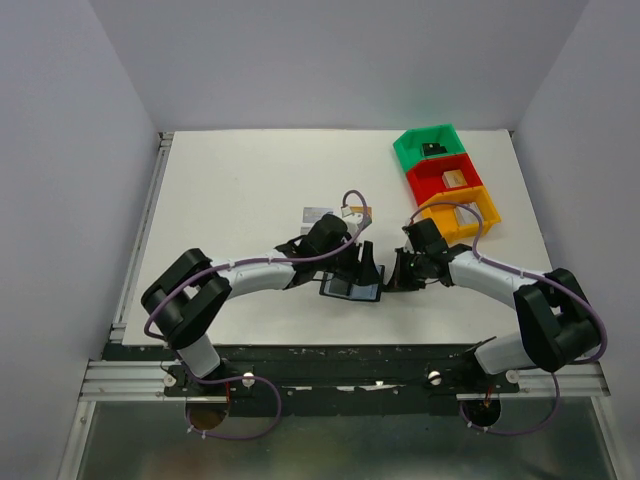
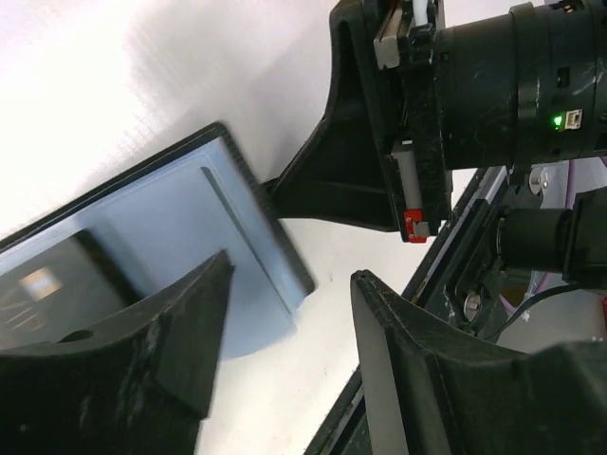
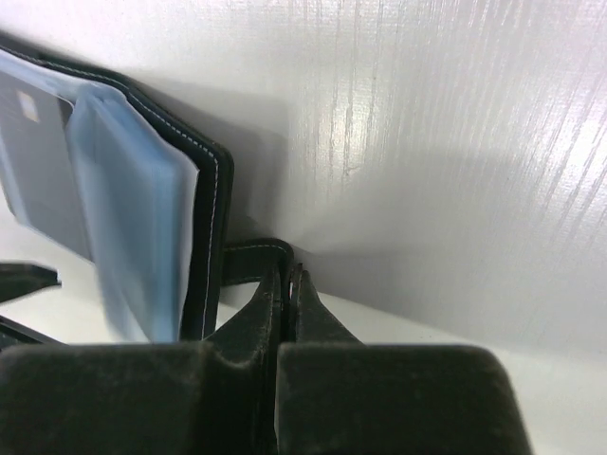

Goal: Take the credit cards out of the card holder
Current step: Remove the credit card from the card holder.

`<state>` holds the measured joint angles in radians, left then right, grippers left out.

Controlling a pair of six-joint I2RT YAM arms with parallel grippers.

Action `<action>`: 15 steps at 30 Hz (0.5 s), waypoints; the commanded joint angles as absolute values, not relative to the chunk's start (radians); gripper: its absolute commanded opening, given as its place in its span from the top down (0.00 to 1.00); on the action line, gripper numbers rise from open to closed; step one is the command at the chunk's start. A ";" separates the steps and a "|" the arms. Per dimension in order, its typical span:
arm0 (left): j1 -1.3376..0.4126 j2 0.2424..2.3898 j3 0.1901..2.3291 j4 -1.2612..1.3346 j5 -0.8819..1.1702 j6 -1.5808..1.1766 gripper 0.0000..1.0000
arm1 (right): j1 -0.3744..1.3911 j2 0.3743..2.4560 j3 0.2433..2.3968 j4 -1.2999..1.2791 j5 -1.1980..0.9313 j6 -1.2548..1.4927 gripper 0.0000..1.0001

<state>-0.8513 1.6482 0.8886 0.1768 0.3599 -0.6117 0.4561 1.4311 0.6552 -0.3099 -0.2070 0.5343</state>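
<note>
Left gripper [image 2: 294, 275] is open, not gripping, one finger over the blue-grey inner pocket of the flat black bifold card holder [image 2: 161, 237]. Holder lies open on the white table [image 1: 250, 180] between both grippers. Right gripper [image 3: 287, 280] is closed, tips touching the holder's black strap tab [image 3: 248, 254]; can't tell if the tab is pinched. A thin silver-grey credit card [image 3: 38, 180] sits inside a pocket.

Plain pale-grey walls [image 1: 60, 140] box in my white worktop [image 1: 240, 190] on three sides. Even light falls on it. A black rail [image 1: 340, 382] edges its near side.
</note>
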 commanded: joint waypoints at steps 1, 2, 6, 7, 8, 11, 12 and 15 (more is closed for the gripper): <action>-0.868 1.690 0.925 0.161 0.400 -0.586 0.35 | 0.456 1.407 0.655 -0.350 -0.186 0.537 1.00; -0.868 1.692 0.927 0.160 0.396 -0.586 0.35 | 0.456 1.405 0.653 -0.351 -0.184 0.535 1.00; -0.868 1.686 0.916 0.143 0.358 -0.586 0.35 | 0.456 1.407 0.655 -0.354 -0.183 0.534 1.00; -0.868 1.680 0.910 0.135 0.341 -0.587 0.36 | 0.456 1.408 0.655 -0.356 -0.183 0.534 1.00; -0.868 1.669 0.902 0.129 0.321 -0.586 0.35 | 0.454 1.410 0.657 -0.354 -0.183 0.535 1.00; -0.867 1.641 0.878 0.103 0.250 -0.589 0.35 | 0.456 1.422 0.660 -0.350 -0.184 0.534 1.00; -0.865 1.631 0.870 0.092 0.218 -0.592 0.35 | 0.456 1.427 0.661 -0.350 -0.186 0.531 1.00; -0.859 1.594 0.830 0.074 0.141 -0.607 0.36 | 0.456 1.443 0.670 -0.350 -0.193 0.523 1.00</action>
